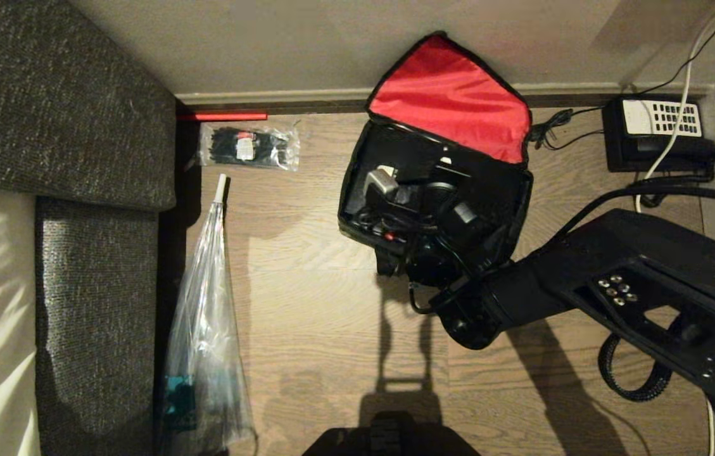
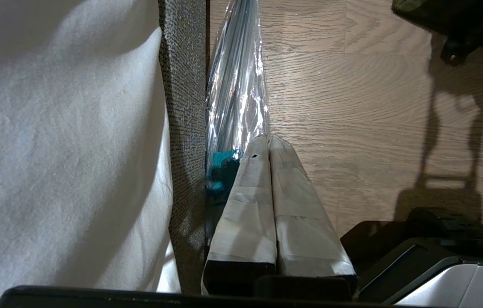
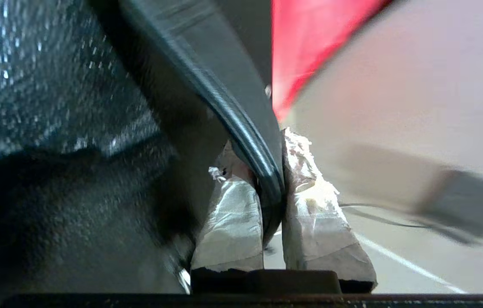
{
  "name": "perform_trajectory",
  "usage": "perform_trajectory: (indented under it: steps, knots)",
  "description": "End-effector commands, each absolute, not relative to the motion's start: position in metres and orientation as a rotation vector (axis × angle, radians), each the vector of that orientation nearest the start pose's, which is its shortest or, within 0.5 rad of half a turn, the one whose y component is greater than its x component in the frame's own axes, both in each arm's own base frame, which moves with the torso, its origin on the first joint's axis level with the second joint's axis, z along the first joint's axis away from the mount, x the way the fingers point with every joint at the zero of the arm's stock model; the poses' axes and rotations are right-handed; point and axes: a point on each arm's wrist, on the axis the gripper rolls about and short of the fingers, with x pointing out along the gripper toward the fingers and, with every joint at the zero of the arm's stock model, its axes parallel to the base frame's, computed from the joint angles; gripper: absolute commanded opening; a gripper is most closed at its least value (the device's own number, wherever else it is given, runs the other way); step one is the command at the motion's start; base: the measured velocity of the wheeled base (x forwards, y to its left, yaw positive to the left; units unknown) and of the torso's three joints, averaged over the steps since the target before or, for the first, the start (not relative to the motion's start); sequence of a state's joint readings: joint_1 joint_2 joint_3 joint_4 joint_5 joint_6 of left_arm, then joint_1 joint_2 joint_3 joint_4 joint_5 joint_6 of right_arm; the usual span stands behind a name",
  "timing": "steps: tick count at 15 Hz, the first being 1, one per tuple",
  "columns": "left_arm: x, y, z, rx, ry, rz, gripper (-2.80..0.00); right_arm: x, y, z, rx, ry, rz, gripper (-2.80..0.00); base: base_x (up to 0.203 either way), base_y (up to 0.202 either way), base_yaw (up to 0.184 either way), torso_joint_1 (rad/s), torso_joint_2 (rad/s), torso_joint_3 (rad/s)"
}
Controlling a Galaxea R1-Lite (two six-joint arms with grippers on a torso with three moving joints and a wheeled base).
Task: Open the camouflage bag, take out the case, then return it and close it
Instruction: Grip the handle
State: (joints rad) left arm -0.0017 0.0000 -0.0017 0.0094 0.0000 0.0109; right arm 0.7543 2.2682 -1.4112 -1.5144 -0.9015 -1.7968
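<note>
Red nylon lining catches the eye first: the boxy soft camouflage bag lies open on the wooden floor by the wall, its lid flipped back toward the skirting, and the right arm is reaching into it from the robot's right side. The right pincer has its taped fingers pinched onto a thin dark edge, and from the wrist view that looks like the rim of the flat black rectangular case, held on edge with the bag's speckled grey interior on one side and the red lid beyond. In the head view the case cannot be picked out from the dark clutter and the wrist over the bag mouth, so I judge it is at or just above the opening, gripped by one edge, its broad face running roughly along the bag's length. That alignment is what the coming move turns on: the case is nearly as wide as the bag, so it has to travel square to the opening. The left pincer hangs parked, fingers pressed together on nothing, near the clear plastic bag beside the grey woven sofa, well apart from the work.
</note>
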Motion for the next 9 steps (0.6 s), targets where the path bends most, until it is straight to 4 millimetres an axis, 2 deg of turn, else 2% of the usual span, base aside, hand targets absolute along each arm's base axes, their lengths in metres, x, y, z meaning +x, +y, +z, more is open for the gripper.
perform_trajectory:
  steps: [1,4,9]
  knots:
    - [-0.023,0.0,0.075,0.011,0.008,-0.002,-2.8,0.307,0.28,0.242,-1.241,-0.223,-0.491,-2.8,0.0,0.0,0.0,0.0,0.0,0.0]
    - [-0.023,0.0,0.075,0.011,0.008,-0.002,-2.8,0.298,0.277,0.255,-1.234,-0.236,-0.5,-2.8,0.0,0.0,0.0,0.0,0.0,0.0]
    - [-0.023,0.0,0.075,0.012,0.008,-0.002,-2.8,0.296,0.274,0.256,-1.22,-0.19,-0.515,-2.8,0.0,0.0,0.0,0.0,0.0,0.0]
